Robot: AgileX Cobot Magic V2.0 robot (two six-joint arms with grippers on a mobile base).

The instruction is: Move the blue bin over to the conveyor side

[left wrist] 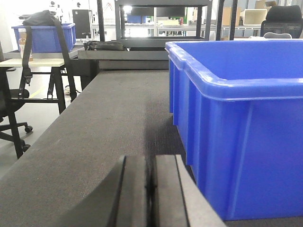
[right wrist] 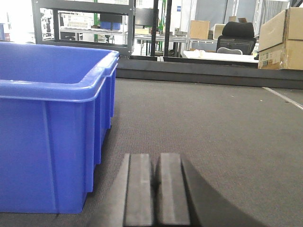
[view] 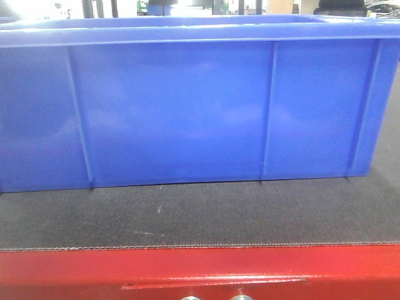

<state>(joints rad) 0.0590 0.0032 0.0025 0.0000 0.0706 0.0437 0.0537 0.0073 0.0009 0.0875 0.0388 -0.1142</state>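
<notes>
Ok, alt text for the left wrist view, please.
A large blue bin stands on the dark grey conveyor, filling the right of the frame. The left gripper, closed and empty, sits low in the foreground beside the bin's near corner.

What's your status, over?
Left gripper and right gripper shut, empty, flanking the bin. Bin sits on the belt. Nothing in the way.
</notes>
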